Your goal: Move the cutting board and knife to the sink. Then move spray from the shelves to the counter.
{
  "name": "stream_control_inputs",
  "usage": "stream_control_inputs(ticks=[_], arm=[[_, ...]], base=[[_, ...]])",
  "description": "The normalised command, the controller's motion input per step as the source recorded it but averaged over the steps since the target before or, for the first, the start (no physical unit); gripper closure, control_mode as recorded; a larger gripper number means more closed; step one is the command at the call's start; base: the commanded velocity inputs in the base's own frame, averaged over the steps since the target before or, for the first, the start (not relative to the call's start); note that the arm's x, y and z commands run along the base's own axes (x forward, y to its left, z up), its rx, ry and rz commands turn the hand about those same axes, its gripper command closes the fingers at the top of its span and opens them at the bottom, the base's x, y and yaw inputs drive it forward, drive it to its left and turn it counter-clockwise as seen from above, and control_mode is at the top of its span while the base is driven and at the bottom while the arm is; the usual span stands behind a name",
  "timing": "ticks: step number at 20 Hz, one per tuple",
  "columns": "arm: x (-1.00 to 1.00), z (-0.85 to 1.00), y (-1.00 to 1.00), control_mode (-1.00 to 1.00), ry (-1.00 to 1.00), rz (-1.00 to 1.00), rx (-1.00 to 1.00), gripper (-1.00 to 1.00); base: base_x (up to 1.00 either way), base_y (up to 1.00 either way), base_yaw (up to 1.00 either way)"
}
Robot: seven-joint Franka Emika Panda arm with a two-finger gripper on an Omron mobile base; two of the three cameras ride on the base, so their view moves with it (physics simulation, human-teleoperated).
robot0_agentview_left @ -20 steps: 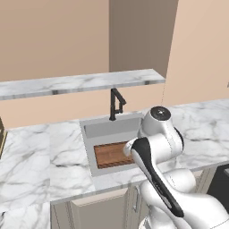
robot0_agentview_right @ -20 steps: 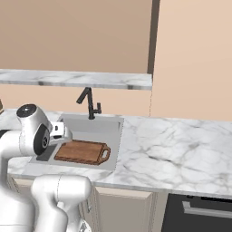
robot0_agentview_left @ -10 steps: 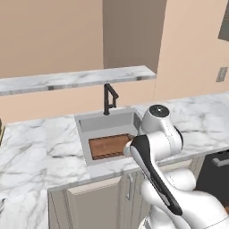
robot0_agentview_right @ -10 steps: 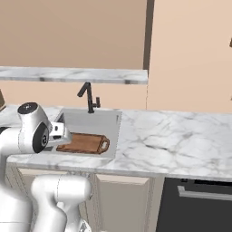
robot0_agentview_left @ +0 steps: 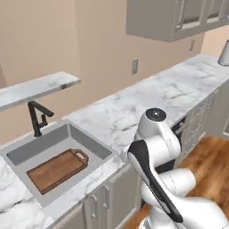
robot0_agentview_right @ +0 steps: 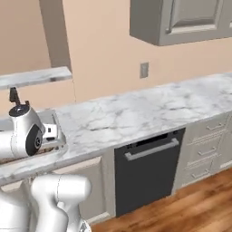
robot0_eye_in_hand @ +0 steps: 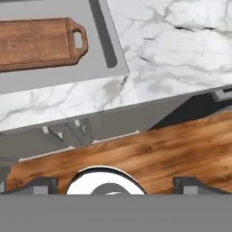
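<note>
The dark brown cutting board (robot0_agentview_left: 56, 169) lies flat in the grey sink (robot0_agentview_left: 95, 145), its cut-out handle toward the counter side; the hand view shows the cutting board (robot0_eye_in_hand: 36, 43) on the sink floor (robot0_eye_in_hand: 68, 74). The black faucet (robot0_agentview_left: 38, 117) stands behind the basin. I cannot make out the knife. The grey shelf (robot0_agentview_left: 36, 87) (robot0_agentview_right: 36, 76) looks bare, and the spray is out of view. My gripper (robot0_eye_in_hand: 117, 185) is open, its fingertips (robot0_eye_in_hand: 43, 183) wide apart with nothing between them, looking down past the white marble counter (robot0_eye_in_hand: 172, 54) edge at the floor.
The counter (robot0_agentview_left: 147, 96) (robot0_agentview_right: 136, 108) runs on to the right over a black dishwasher (robot0_agentview_right: 147, 167) and drawers (robot0_agentview_right: 204, 149). Upper cabinets (robot0_agentview_left: 179, 18) hang above it, with a wall outlet (robot0_agentview_right: 144, 70) beneath. Wooden floor (robot0_eye_in_hand: 149, 154) lies in front.
The whole picture has shifted: the base has driven and turned right, so the sink and shelf now sit at the far left. The board stays in the sink.
</note>
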Motion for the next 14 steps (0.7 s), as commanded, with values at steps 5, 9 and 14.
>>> stream_control_inputs(ticks=[5,9,14], arm=[[0.0,0.0,0.0,1.0,0.0,0.0,0.0,-1.0],[0.0,0.0,0.0,1.0,0.0,0.0,0.0,-1.0],[0.0,0.0,0.0,1.0,0.0,0.0,0.0,-1.0]], base=[[0.0,0.0,-0.94],[0.0,0.0,-0.98],[0.0,0.0,-0.99]])
